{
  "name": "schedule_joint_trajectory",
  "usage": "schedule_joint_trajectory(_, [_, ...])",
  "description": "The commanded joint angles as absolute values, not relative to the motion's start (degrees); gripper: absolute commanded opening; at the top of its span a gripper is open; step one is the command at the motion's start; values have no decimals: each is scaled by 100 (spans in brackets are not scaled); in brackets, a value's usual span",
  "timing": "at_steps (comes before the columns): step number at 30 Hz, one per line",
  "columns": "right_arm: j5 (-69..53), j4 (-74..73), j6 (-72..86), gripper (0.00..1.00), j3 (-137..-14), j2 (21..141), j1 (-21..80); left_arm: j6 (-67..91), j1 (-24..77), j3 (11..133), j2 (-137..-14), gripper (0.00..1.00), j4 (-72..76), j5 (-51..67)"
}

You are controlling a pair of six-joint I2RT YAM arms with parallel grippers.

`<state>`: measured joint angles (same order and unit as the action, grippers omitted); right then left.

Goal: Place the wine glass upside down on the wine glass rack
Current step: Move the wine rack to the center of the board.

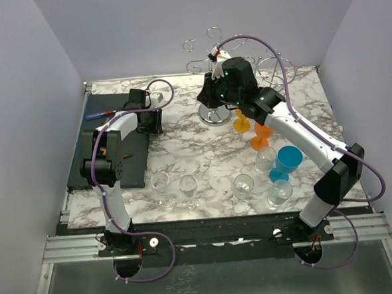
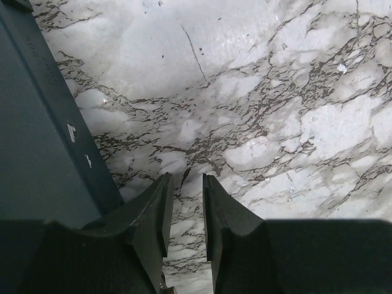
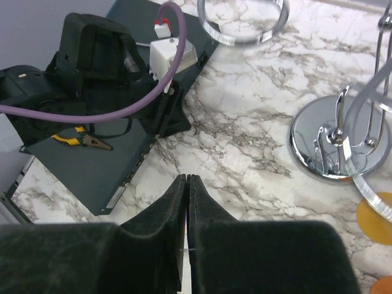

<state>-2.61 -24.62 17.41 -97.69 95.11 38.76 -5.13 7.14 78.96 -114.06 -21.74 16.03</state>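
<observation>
The chrome wire wine glass rack [image 1: 211, 54] stands at the back of the marble table, its round base [image 3: 327, 144] showing in the right wrist view. The rack's own wire loops show near it in that view. Several clear wine glasses stand upright near the front, one of them [image 1: 188, 186] left of centre. My right gripper [image 3: 187, 177] is shut with nothing in it, hovering just left of the rack base. My left gripper [image 2: 185, 177] stands slightly open and empty, low over bare marble beside the dark case [image 2: 37, 141].
Two orange glasses [image 1: 242, 123] and a blue one [image 1: 289, 160] stand right of the rack base. The dark case [image 1: 113, 145] lies at the left with pliers [image 3: 82, 141] on it. The left wrist [image 3: 92, 55] sits close to my right gripper.
</observation>
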Motion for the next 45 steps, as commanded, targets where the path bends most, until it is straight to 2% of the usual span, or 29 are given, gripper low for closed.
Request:
schedule_joint_trajectory(1, [-287,-2815,1746,12,-9737,9499,3885,-852,187,7620,-11578,33,-2232,455])
schedule_joint_trajectory(8, [-87,-3440,1515,23,-10751,9593,3885,-854,53,7646,-11514,33,-2232,454])
schedule_joint_trajectory(11, [224,-3629,1392,34,-11338,9714,3880,-685,53,7708,-11322,36,-2409,853])
schedule_joint_trajectory(14, [805,-3934,1214,50,-12128,10037,3870,-362,53,8028,-10942,51,-2899,1659])
schedule_joint_trajectory(17, [1176,-4111,1087,60,-12867,10439,3787,-50,53,8500,-10486,84,-3348,2310])
schedule_joint_trajectory(19, [1383,-4120,992,68,-13144,10648,3696,149,53,8752,-10223,98,-3533,2602])
schedule_joint_trajectory(20, [1530,-4071,922,75,-13218,10735,3651,215,53,8903,-10094,99,-3634,2727])
schedule_joint_trajectory(22, [1706,-3938,791,80,-13248,10861,3566,311,53,9203,-9958,99,-3877,2843])
schedule_joint_trajectory(29, [1915,-3050,301,81,-12943,11078,3270,439,53,10291,-10102,99,-4879,2839])
schedule_joint_trajectory(34, [1691,-2520,68,81,-12893,11196,3056,469,53,10461,-10113,99,-5040,2751])
schedule_joint_trajectory(45, [569,-2462,123,66,-13469,11934,2592,628,53,10877,-10044,99,-5327,2891])
